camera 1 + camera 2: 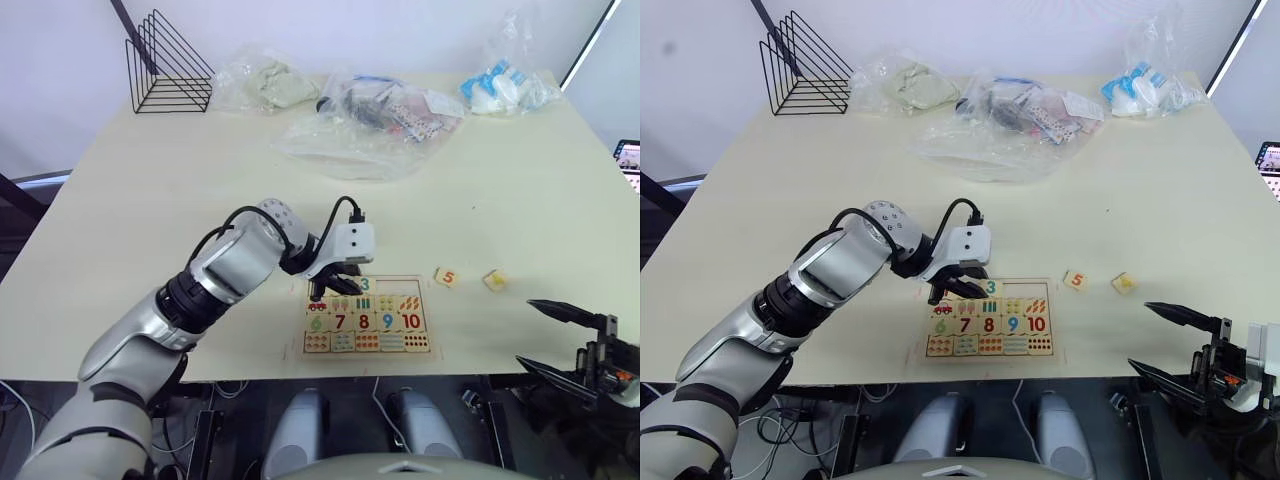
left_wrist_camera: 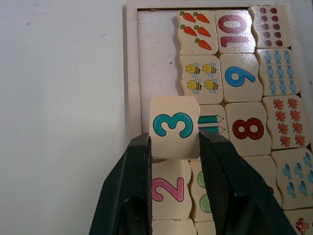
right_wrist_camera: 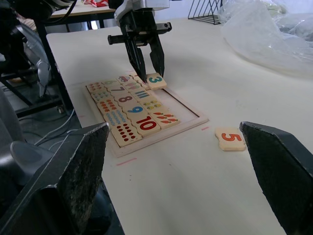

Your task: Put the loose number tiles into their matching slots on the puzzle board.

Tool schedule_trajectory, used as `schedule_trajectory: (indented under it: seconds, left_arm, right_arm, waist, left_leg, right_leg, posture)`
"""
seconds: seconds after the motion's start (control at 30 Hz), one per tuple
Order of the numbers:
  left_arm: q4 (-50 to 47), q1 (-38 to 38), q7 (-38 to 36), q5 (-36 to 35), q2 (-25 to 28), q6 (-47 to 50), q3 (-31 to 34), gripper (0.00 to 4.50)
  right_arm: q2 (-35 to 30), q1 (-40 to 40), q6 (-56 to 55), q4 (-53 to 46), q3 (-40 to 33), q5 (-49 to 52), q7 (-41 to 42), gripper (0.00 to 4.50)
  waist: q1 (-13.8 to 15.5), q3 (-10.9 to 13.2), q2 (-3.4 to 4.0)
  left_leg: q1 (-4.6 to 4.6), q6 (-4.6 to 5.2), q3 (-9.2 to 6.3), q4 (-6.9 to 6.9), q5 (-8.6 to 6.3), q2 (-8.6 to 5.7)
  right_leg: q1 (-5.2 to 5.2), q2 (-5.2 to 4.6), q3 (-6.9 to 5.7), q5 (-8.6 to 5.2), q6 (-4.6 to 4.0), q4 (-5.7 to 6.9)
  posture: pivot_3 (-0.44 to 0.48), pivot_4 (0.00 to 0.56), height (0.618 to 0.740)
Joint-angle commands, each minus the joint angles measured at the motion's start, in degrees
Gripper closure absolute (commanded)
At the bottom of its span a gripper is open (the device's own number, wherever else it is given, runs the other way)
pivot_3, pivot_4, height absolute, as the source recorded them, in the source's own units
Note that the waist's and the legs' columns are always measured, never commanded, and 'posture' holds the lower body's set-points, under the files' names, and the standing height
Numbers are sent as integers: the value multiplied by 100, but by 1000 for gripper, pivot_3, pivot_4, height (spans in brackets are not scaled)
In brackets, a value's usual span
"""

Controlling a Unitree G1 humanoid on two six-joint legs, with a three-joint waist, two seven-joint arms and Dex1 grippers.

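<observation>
Two pincers: our left pincer [image 2: 172, 147] grips the 3 tile [image 2: 173, 126] over the puzzle board [image 1: 367, 320], while our right pincer [image 1: 560, 340] gapes wide near the 5 tile [image 1: 446, 277] on the surface [image 1: 520, 190].

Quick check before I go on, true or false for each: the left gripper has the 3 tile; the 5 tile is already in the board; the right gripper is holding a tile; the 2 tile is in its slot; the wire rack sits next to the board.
1. The left gripper holds the 3 tile. True.
2. The 5 tile is in the puzzle board. False: it lies on the table, to the board's right.
3. The right gripper holds a tile. False: it is open and empty.
4. The 2 tile sits in the board. True.
5. The wire rack stands next to the board. False: it is at the table's far left corner.
</observation>
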Motion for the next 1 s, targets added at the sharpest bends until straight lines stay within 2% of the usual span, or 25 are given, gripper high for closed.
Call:
schedule_trajectory:
  seconds: [0.03,1.0]
  left_arm:
    - [-34,-162,17,98,-46,12,-30,3598]
    - [28,-181,1,326,-193,34,-167,3598]
  right_arm:
    - [4,63,-106,-144,-142,67,-13,0]
    - [10,164,-210,-165,-137,66,-126,0]
  waist:
    - [1,0,0]
    - [1,0,0]
  left_leg:
    - [0,0,0,0,0,0]
    - [0,0,-1,1,0,0]
  right_leg:
    - [0,0,0,0,0,0]
    - [0,0,1,0,0,2]
  posture:
    - [0,150,740]
    - [0,150,740]
